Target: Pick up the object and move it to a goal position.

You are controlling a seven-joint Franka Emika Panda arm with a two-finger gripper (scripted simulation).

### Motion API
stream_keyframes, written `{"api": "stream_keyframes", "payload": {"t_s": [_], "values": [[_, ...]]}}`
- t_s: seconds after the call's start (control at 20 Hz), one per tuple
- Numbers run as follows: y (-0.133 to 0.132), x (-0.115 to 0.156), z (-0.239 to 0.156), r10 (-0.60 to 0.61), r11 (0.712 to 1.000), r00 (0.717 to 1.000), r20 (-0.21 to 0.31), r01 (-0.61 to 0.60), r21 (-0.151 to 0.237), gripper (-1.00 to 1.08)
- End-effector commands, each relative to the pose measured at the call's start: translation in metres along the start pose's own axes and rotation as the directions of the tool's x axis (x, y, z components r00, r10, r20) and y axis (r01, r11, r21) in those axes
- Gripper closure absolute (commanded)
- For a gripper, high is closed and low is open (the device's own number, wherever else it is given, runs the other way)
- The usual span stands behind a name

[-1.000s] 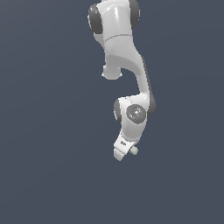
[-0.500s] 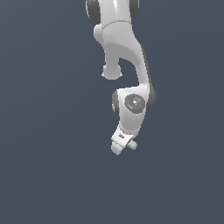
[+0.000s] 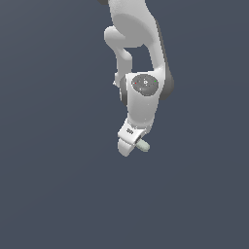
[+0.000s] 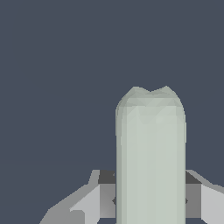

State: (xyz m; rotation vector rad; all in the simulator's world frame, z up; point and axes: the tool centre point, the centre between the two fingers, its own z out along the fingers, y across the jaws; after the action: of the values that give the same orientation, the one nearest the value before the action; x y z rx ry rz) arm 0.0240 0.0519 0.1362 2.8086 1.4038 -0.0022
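Pale grey-green bar (white gripper, slate-grey backdrop)

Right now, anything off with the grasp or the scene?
Nothing damaged. The bar sits between the fingers of the gripper, one end sticking out toward the exterior view's right. Slightly off-centre hold, otherwise nothing stands out.

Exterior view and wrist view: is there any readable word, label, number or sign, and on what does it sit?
No readable text in either view.
Small dark mark on the hand, near its wrist end: too small to read.
Coloured specks on the round grey joint cap: too small to read.
The pale bar held in the hand carries no marking.
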Motion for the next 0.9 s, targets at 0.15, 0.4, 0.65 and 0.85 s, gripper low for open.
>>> {"api": "stream_keyframes", "payload": {"t_s": [0.15,0.4,0.65,0.85], "values": [[-0.007,-0.022,-0.052,0.0,1.0,1.0,0.0,0.0,0.0,1.08],[-0.013,-0.038,-0.092,0.0,1.0,1.0,-0.001,0.0,0.0,1.08],[-0.016,-0.05,-0.122,0.0,1.0,1.0,-0.002,0.0,0.001,1.08],[-0.017,-0.055,-0.136,0.0,1.0,1.0,-0.002,0.0,0.001,1.08]]}}
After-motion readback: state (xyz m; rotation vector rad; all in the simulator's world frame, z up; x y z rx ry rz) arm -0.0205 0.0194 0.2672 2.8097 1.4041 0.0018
